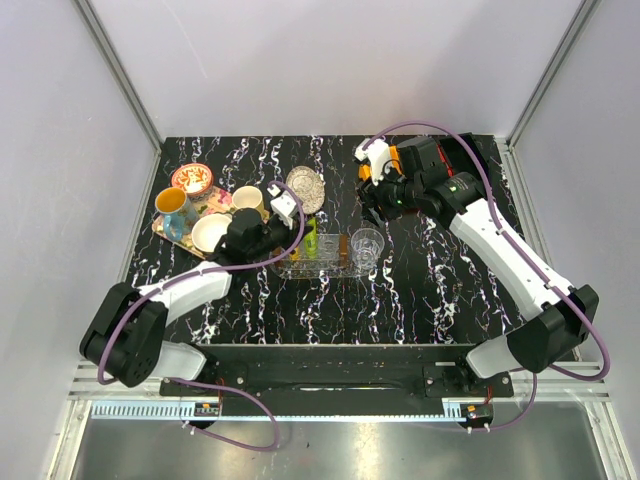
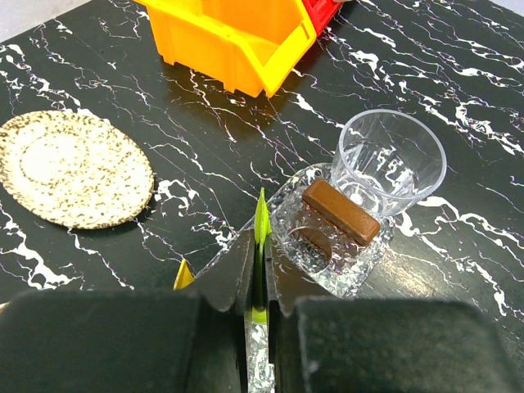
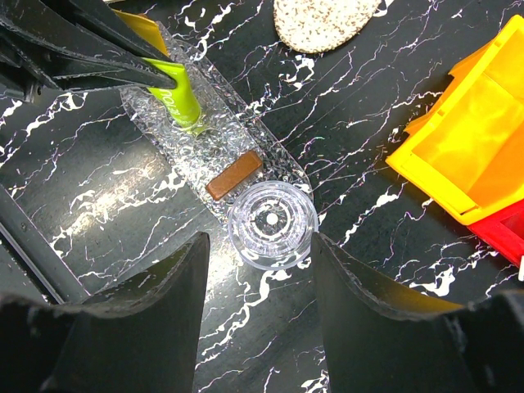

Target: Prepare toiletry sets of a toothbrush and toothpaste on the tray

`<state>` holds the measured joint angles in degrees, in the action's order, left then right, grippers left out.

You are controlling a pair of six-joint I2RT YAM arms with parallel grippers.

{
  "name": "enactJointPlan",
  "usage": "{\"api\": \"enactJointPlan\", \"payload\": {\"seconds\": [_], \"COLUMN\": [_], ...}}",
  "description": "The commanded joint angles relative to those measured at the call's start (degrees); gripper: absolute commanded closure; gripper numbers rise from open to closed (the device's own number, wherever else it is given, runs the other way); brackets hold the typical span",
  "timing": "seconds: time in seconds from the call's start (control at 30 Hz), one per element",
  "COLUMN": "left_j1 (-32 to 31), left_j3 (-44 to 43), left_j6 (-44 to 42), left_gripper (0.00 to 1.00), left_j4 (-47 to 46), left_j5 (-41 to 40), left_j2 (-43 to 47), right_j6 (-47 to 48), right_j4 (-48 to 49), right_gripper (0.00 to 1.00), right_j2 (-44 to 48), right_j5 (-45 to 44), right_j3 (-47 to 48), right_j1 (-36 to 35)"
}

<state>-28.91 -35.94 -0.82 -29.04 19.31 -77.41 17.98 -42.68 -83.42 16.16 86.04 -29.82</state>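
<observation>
My left gripper [image 2: 262, 246] is shut on the lime green toothpaste [image 2: 262, 219], which slants down to the clear oval tray [image 2: 327, 274]. The right wrist view shows this green tube [image 3: 176, 94] reaching from the left fingers [image 3: 90, 53] to the tray's [image 3: 176, 151] textured surface. The orange-yellow toothpaste [image 2: 183, 277] pokes out beside my left jaw, at the tray's far end [image 3: 135, 20]. My right gripper [image 3: 258, 303] hangs open and empty above the table, near a clear glass [image 3: 272, 223]. From above, the left gripper [image 1: 293, 238] is at the tray's [image 1: 335, 268] left end and the right gripper [image 1: 372, 207] is behind it. The toothbrush is out of view.
A brown bar [image 2: 341, 211] lies on the tray beside the clear glass [image 2: 393, 160]. A round speckled dish [image 2: 70, 168] sits behind the tray. Orange and red bins [image 2: 237, 37] stand at the back right. A colourful tray with cups [image 1: 200, 210] is at the left.
</observation>
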Motion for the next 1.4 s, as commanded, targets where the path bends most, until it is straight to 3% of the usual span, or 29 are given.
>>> {"api": "enactJointPlan", "payload": {"seconds": [0.0, 0.73, 0.87, 1.0, 1.37], "left_j1": [0.43, 0.43, 0.43, 0.52, 0.52], "left_j3": [-0.09, 1.49, 1.58, 1.23, 0.44], "left_j6": [-0.5, -1.29, -1.55, -1.64, -2.26], "left_gripper": [1.0, 0.98, 0.92, 0.78, 0.52], "left_j4": [-6.82, -8.05, -7.97, -6.91, -3.92], "left_j5": [0.9, 2.14, 1.96, 1.96, 1.87], "left_j2": [-0.29, -2.05, -2.13, -2.13, -0.91], "right_j6": [-0.05, -0.05, -0.05, -0.14, -0.14], "right_j4": [2.16, 2.16, 2.16, 2.07, 2.07], "right_gripper": [0.42, 0.42, 0.42, 0.42, 0.42], "right_j2": [-0.17, -0.78, -0.52, -0.17, 0.8], "right_j5": [1.33, 1.5, 1.42, 1.33, 1.06], "right_j3": [0.18, 0.27, 0.09, -0.26, -0.61], "right_j1": [0.47, 0.38, 0.47, 0.38, 0.47]}}
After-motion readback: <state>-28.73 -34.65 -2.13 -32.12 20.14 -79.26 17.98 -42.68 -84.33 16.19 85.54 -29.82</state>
